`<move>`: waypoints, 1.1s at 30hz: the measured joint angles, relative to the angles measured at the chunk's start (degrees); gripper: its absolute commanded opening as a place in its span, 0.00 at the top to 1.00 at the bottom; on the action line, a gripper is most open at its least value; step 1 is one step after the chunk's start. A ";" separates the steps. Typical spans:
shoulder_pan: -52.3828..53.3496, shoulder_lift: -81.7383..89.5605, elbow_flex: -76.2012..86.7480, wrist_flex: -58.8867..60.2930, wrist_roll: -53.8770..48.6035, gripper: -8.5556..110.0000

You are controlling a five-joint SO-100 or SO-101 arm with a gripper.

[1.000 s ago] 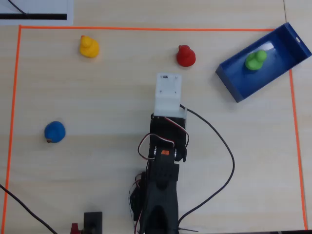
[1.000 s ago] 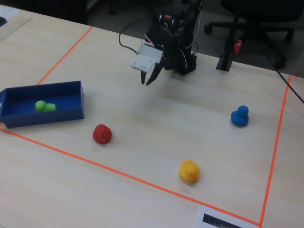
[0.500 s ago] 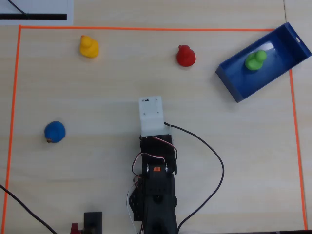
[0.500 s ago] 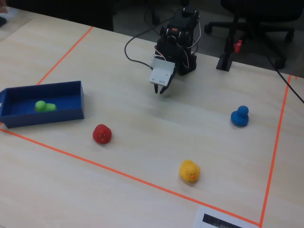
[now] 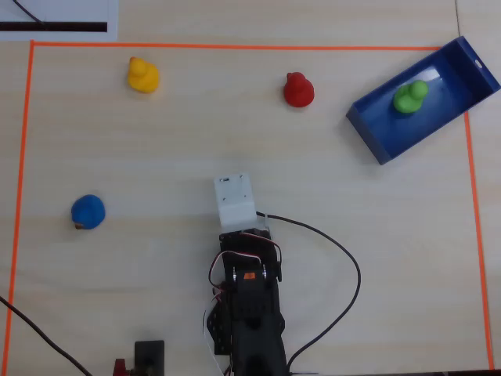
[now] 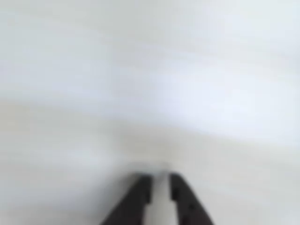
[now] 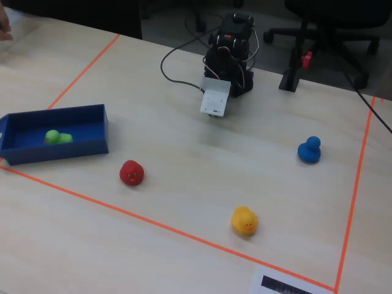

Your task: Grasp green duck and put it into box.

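Observation:
The green duck (image 5: 409, 96) lies inside the dark blue box (image 5: 374, 135) at the top right of the overhead view. In the fixed view the same duck (image 7: 58, 137) rests in the box (image 7: 61, 152) at the left. My gripper (image 6: 160, 177) hangs low over bare table close to the arm's base, far from the box. Its white wrist block (image 5: 235, 200) hides the fingers from above. In the blurred wrist view the two dark fingers (image 6: 140, 192) stand almost together with nothing between them.
A red duck (image 5: 298, 90), a yellow duck (image 5: 143, 75) and a blue duck (image 5: 88, 211) sit on the table inside the orange tape border (image 5: 235, 47). A black cable (image 5: 344, 258) loops right of the arm. A black post (image 7: 291, 76) stands beside the base.
The arm has pulled back toward its base, and the gripper has folded down close to the table. The green duck and the box have not moved.

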 measured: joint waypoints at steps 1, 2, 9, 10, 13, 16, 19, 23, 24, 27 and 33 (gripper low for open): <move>0.00 0.00 0.00 0.09 0.35 0.93; 0.00 0.00 0.00 0.09 0.70 0.93; -1.49 0.00 0.00 0.26 1.23 0.91; -1.49 0.00 0.00 0.26 1.23 0.90; -1.49 0.00 0.00 0.26 1.32 0.90; -1.49 0.00 0.00 0.26 1.49 0.89; -1.49 0.00 0.00 0.26 1.49 0.89; -1.49 0.00 0.00 0.26 1.49 0.89; -1.49 0.00 0.00 0.26 1.49 0.89; -1.49 0.00 0.00 0.26 1.49 0.89; -1.49 0.00 0.00 0.35 1.49 0.89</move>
